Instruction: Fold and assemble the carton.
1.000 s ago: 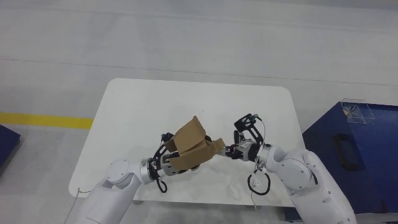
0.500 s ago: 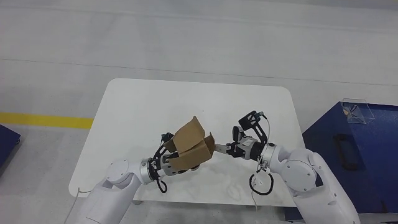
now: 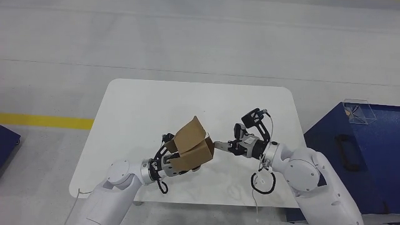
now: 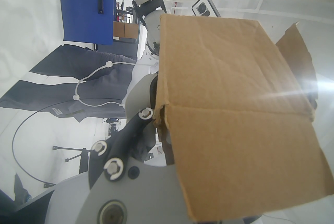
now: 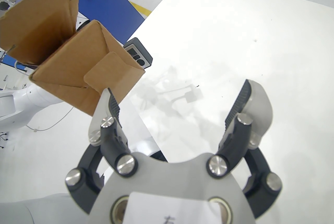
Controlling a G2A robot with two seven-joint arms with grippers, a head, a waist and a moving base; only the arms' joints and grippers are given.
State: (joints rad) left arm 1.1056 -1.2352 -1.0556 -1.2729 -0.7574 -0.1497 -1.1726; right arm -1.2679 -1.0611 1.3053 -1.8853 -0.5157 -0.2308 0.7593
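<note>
Half-folded carton [image 3: 190, 150] grasped in left claw [image 3: 175, 161], right claw [image 5: 177, 86] spread just beside it

My left gripper [image 3: 170, 160] holds the carton [image 3: 190, 148] above the front part of the table [image 3: 144, 106]. My right gripper [image 3: 220, 145] is just to its right, one fingertip [image 5: 109, 98] touching the carton's end flap, the other well apart.

Little readable text — just a partly visible character on the right gripper's white label
</note>
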